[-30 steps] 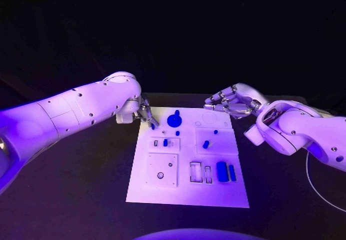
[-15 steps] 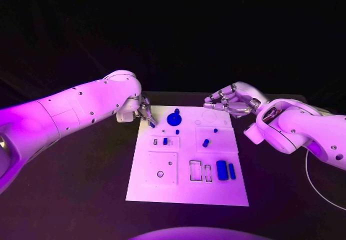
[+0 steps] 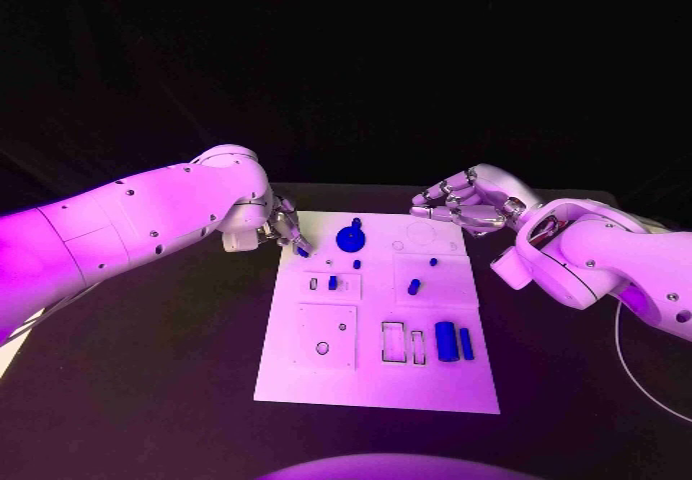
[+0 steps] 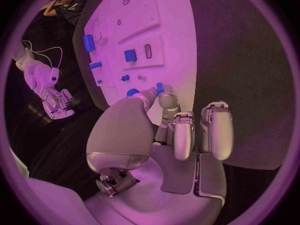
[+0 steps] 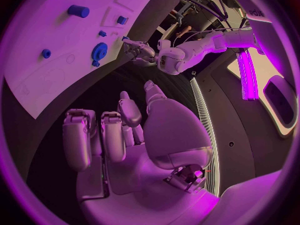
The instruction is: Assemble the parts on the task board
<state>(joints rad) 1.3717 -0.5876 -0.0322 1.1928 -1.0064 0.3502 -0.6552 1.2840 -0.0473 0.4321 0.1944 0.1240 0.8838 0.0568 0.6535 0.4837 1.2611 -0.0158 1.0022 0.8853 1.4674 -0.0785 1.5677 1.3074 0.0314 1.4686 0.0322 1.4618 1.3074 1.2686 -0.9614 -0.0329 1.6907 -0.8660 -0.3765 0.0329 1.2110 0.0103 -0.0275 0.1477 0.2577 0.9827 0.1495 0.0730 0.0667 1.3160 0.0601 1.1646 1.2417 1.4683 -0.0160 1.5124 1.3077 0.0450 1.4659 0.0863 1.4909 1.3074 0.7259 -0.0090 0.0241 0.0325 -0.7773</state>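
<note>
Task board [image 3: 378, 370] lies flat mid worktop [image 3: 159, 400]. Left robot hand [image 3: 283, 233] sits at the board's far-left corner, fingertips pinching what looks like a small blue peg [image 4: 159, 88]. Right robot hand [image 3: 469, 203] hovers off the board's far-right corner, fingers curled, holding nothing. Blue gear [image 3: 349, 240] lies just beside the left hand. Parts look light, rigid, slick plastic; best pinched by the sides.
</note>
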